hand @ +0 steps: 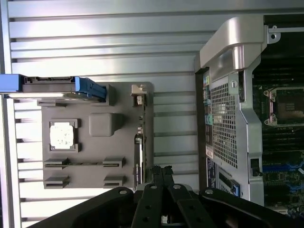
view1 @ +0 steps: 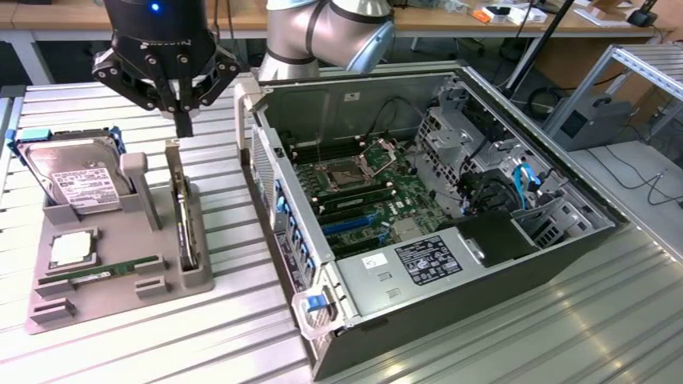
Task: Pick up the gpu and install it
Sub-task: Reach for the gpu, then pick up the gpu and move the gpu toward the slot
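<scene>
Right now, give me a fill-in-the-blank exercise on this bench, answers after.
1. The gpu stands on its ____ in the holder.
2. The gripper hangs over the holder, near the gpu, and is ____.
3. The hard drive sits in a ____ carrier.
4. The case lies on the exterior view's ____ of the holder.

Answers: edge; shut; blue; right.

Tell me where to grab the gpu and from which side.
Take the gpu by its upper long edge, from straight above. It stands on edge in the grey holder's slot, lower part sunk in, thin flat faces exposed on both sides.
</scene>
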### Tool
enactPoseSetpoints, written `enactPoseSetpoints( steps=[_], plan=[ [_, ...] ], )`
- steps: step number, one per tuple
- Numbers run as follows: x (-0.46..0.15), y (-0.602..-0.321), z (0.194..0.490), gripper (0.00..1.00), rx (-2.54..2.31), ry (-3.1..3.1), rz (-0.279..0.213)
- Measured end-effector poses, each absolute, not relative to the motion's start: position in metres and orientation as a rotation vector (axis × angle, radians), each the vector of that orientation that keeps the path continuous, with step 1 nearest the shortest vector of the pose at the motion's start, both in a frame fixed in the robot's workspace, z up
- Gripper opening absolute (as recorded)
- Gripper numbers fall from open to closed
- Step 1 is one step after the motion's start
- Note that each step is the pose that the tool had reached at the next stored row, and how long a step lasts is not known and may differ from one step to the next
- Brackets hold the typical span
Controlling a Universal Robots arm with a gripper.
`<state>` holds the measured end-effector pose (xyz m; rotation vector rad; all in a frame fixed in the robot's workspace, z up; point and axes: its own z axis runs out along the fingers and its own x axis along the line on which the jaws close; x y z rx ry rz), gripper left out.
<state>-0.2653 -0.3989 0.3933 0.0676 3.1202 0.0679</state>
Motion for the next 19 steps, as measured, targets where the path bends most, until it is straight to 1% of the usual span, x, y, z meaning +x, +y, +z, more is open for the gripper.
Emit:
enactPoseSetpoints(
  steps=[8, 9, 10, 11, 13, 19],
  plan=[
    [-0.2669, -0.3989, 0.3933, 0.11, 0.068, 3.12, 0.068],
    [-0.267, -0.3989, 0.3933, 0.17, 0.068, 3.12, 0.068],
    [-0.267, -0.3989, 0.3933, 0.29, 0.068, 3.12, 0.068],
    [-0.2669, -0.3989, 0.3933, 0.45, 0.068, 3.12, 0.068],
    [-0.2669, -0.3989, 0.3933, 0.57, 0.068, 3.12, 0.068],
    [-0.2681, -0.3989, 0.3907, 0.57, 0.068, 3.12, 0.068]
  ],
)
